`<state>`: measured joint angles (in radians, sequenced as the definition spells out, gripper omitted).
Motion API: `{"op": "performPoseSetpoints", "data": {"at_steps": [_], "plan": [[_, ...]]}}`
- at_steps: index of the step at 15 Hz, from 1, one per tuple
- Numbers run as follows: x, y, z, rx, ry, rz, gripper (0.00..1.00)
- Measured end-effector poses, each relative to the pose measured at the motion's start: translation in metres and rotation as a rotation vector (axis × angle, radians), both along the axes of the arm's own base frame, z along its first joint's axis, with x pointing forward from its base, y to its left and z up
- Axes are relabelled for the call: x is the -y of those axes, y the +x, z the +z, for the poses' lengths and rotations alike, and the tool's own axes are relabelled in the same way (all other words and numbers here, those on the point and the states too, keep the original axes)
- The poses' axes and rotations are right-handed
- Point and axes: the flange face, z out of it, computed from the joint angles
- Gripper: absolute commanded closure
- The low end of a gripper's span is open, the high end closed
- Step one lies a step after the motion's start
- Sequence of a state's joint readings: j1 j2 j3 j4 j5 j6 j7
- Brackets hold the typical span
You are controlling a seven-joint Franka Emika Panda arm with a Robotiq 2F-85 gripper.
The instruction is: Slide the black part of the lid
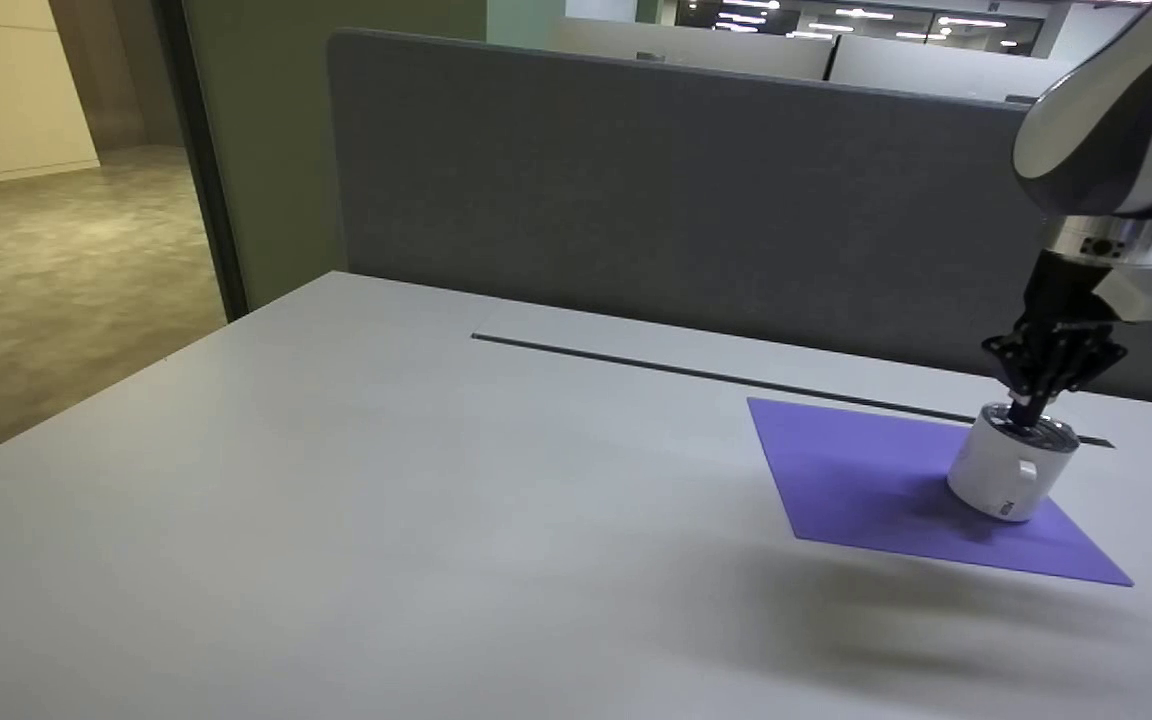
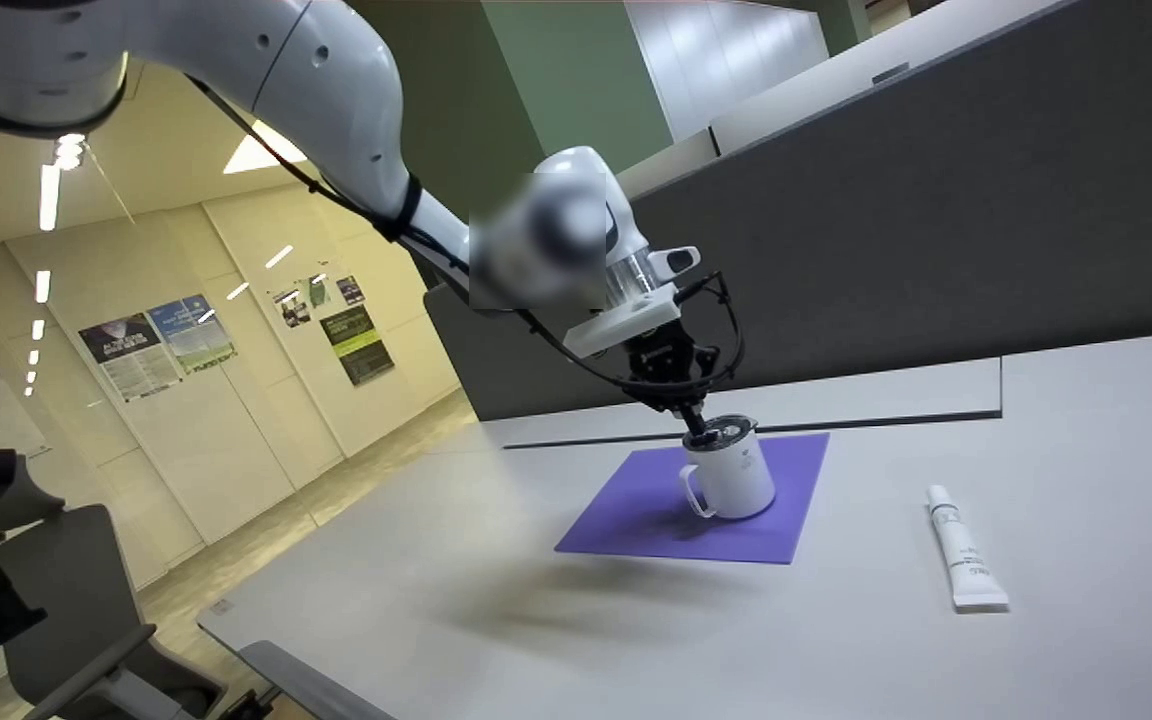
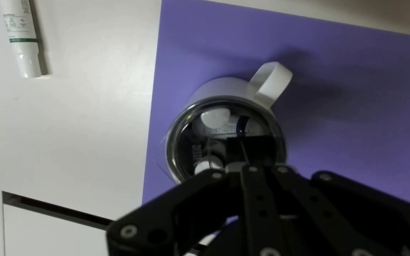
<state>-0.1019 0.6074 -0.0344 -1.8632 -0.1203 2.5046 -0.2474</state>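
Lid (image 3: pixel 210 138) sits on the white mug (image 3: pixel 219 88), and somewhere on that glossy top is the black part I am to slide; amid the reflections I cannot pick it out for certain, and my own fingertips (image 1: pixel 1028 408) may cover it. In both exterior views they reach down to the lid, though whether they touch it I cannot tell. In the wrist view they come in off centre, toward four o'clock, so most of the top lies from me toward ten and the edge is near at four. My jaws look pressed together, with nothing visible between them. I judge a push comes next, the jaws acting as one blunt point; ten o'clock offers more room, but the black part's long axis does not show. The handle (image 3: pixel 276 83) juts toward one. I have no second arm to brace the mug, so a hard press near the edge could tip it or skid it across the purple mat (image 3: pixel 361 131). Farther out, at ten, a white tube (image 3: pixel 21 39) lies on the desk (image 3: pixel 94 124), well apart from the mug.
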Motion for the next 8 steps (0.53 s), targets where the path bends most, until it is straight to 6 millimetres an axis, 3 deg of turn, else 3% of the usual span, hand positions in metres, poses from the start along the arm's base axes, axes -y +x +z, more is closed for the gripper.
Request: {"op": "performPoseSetpoints", "data": {"at_steps": [8], "plan": [[0.0034,0.0002,-0.009,0.013,0.011,0.017,1.0]]}}
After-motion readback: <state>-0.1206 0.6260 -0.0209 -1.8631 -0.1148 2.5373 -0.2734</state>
